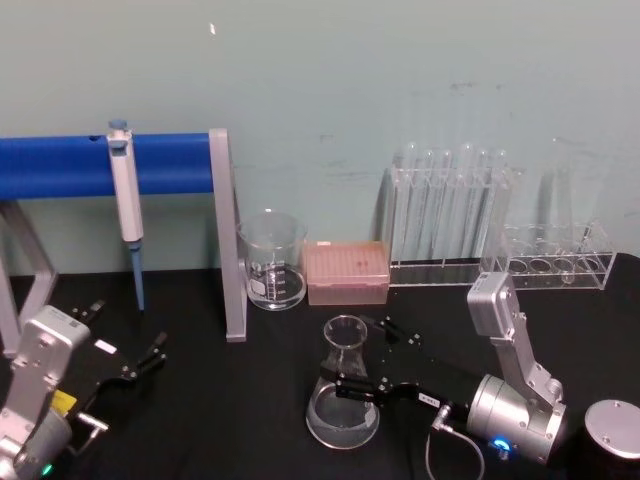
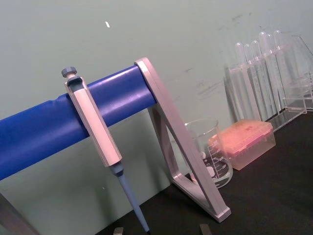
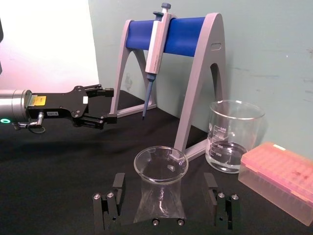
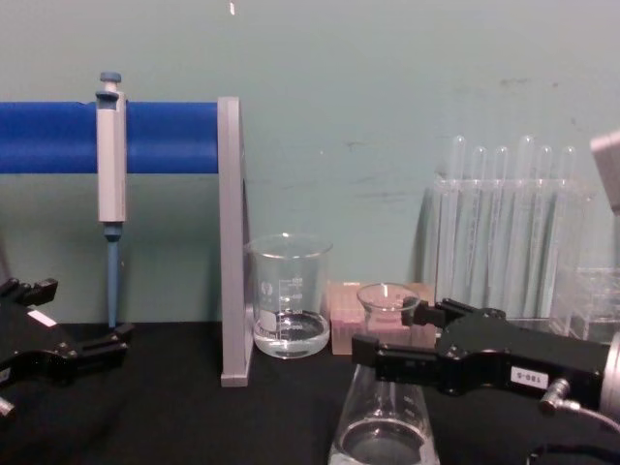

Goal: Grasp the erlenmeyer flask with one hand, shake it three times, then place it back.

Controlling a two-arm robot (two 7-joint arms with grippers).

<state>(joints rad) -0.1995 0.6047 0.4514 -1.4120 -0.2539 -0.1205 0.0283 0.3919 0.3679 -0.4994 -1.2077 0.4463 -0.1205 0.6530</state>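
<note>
The erlenmeyer flask (image 1: 342, 415), clear glass with a wide round base, a narrow neck and a flared rim, is standing upright on the black surface (image 1: 220, 420) near the front, holding a shallow pool of clear liquid. The right pincer (image 3: 164, 177), black and boxy on a silver cylindrical wrist, is reaching in from the right and straddling the flask's neck with its two parallel fingers spread, a gap showing on each side of the glass. Behind the flask, a straight-walled glass beaker (image 1: 272, 262) is sitting with a little clear liquid in its bottom, just beside a pink translucent box (image 1: 346, 272). Farther right, tall thin test tubes (image 1: 450, 200) are standing in a clear rack. A pipette (image 1: 126, 200) is hanging from a blue bar (image 1: 60, 165). The left pincer (image 3: 111, 104) is resting low at the left, fingers parted and holding nothing
</note>
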